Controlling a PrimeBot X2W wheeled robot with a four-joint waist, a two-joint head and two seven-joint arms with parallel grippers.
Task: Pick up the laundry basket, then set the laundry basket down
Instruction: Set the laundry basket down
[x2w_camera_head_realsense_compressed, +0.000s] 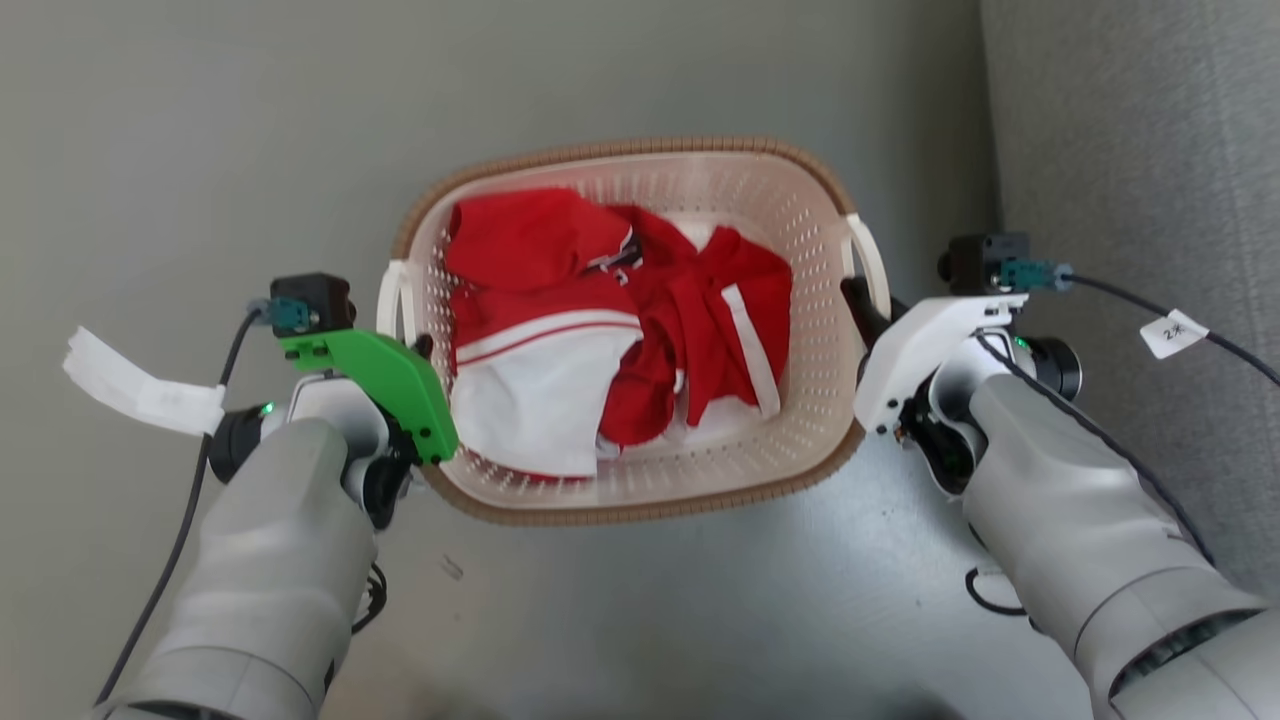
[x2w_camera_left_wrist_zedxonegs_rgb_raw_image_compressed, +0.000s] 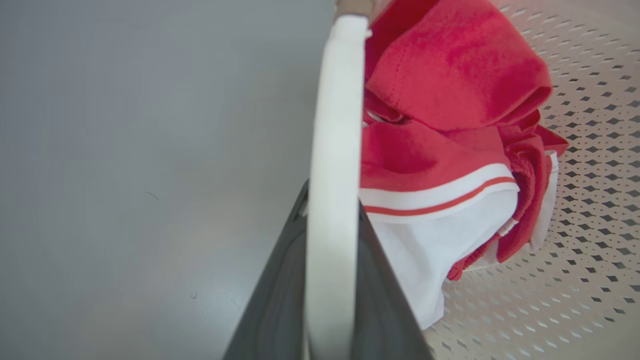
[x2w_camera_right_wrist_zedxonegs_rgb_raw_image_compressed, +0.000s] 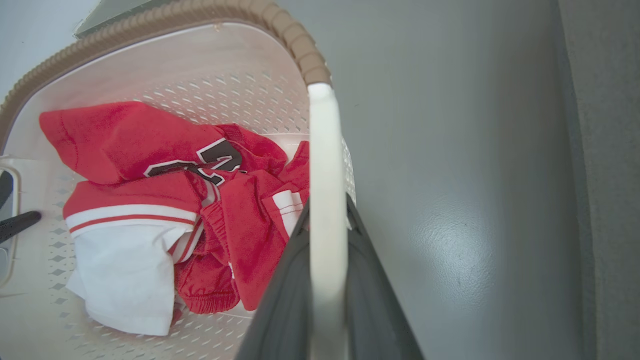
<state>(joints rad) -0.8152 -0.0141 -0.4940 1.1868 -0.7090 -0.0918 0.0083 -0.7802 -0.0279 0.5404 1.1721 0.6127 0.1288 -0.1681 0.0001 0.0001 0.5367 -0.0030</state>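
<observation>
A rounded-rectangular laundry basket (x2w_camera_head_realsense_compressed: 620, 150) of cream plastic, pierced with small diamond holes and rimmed in brown woven-look ribbing, is seen from above over a smooth grey floor (x2w_camera_head_realsense_compressed: 200, 150), with crumpled red and white clothes (x2w_camera_head_realsense_compressed: 600, 330) heaped inside. The left pincer (x2w_camera_left_wrist_zedxonegs_rgb_raw_image_compressed: 331, 200) is closed, its dark tapering fingers (x2w_camera_left_wrist_zedxonegs_rgb_raw_image_compressed: 280, 300) pressed on either side of the smooth white left handle (x2w_camera_left_wrist_zedxonegs_rgb_raw_image_compressed: 335, 100), and the right pincer (x2w_camera_right_wrist_zedxonegs_rgb_raw_image_compressed: 327, 207) is likewise clamped on the right handle (x2w_camera_right_wrist_zedxonegs_rgb_raw_image_compressed: 325, 150). Whether the basket touches the floor cannot be told.

Place: we take it for a room in a home, though not with certainty.
Ground: smooth grey floor (x2w_camera_head_realsense_compressed: 200, 150).
Right side: grey textured surface (x2w_camera_head_realsense_compressed: 1130, 120).
Laundry: laundry basket (x2w_camera_head_realsense_compressed: 620, 148) holding red-and-white clothes (x2w_camera_head_realsense_compressed: 560, 300).
</observation>
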